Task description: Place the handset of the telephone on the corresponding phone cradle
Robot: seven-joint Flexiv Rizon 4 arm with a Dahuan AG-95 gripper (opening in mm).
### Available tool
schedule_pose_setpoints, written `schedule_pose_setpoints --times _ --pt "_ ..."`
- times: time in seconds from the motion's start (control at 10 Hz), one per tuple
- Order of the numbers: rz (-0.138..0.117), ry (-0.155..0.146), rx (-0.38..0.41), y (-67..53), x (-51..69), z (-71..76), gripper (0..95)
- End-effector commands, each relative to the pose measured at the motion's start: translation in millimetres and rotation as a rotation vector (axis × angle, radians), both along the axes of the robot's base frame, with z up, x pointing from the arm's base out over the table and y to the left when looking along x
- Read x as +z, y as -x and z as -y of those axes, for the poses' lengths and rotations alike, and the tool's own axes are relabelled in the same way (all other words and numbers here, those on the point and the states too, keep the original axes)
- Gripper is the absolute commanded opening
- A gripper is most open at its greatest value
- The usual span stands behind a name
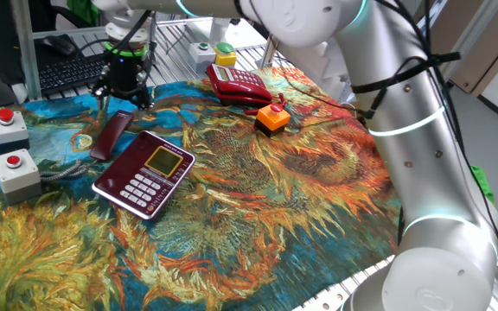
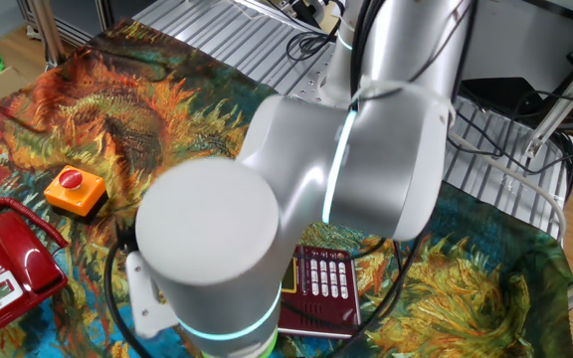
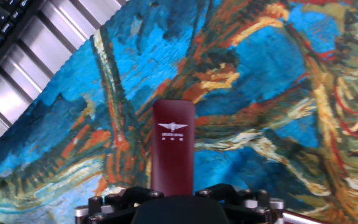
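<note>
The dark maroon handset (image 1: 111, 136) lies on the painted cloth, just left of the maroon telephone (image 1: 145, 174) with its yellow screen. The cradle (image 1: 122, 164) along the phone's left side is empty. A grey coiled cord (image 1: 66, 171) runs off to the left. My gripper (image 1: 125, 97) hovers above the handset's far end with its jaws spread apart and holds nothing. In the hand view the handset (image 3: 173, 146) runs straight up from between the finger bases. The other fixed view shows much of the telephone (image 2: 321, 288) behind the arm.
Two grey boxes with red buttons (image 1: 11, 147) stand at the left. A bright red telephone (image 1: 240, 85), an orange button box (image 1: 272, 118) and a yellow-green button box (image 1: 223, 53) stand at the back. A keyboard (image 1: 72, 73) lies beyond the cloth.
</note>
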State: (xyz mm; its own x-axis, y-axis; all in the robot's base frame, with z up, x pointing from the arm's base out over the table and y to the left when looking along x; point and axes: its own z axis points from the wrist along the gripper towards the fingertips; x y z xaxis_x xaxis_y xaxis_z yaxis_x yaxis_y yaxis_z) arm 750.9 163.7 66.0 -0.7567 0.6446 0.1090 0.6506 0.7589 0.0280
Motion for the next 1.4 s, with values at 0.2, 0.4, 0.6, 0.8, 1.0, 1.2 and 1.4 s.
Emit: schedule_pose_setpoints --times 0.2,0.4,0.6,0.8,1.0,1.2,1.4 --pt "0.012 -0.001 0.005 -1.5 -11.2 -1.1 76.0" --pt "0.02 -0.002 -0.001 -2.9 -18.0 -2.1 76.0" --pt "0.028 -0.004 -0.004 -3.9 -23.7 -3.1 76.0" --pt "0.036 -0.004 -0.012 -4.4 -29.9 -5.2 76.0" --pt "0.041 -0.001 -0.02 -4.6 -33.9 -7.3 76.0" --pt "0.043 0.006 -0.019 -5.5 -38.4 -8.3 76.0" --pt "0.044 0.027 -0.007 -6.0 -43.2 -8.9 76.0"
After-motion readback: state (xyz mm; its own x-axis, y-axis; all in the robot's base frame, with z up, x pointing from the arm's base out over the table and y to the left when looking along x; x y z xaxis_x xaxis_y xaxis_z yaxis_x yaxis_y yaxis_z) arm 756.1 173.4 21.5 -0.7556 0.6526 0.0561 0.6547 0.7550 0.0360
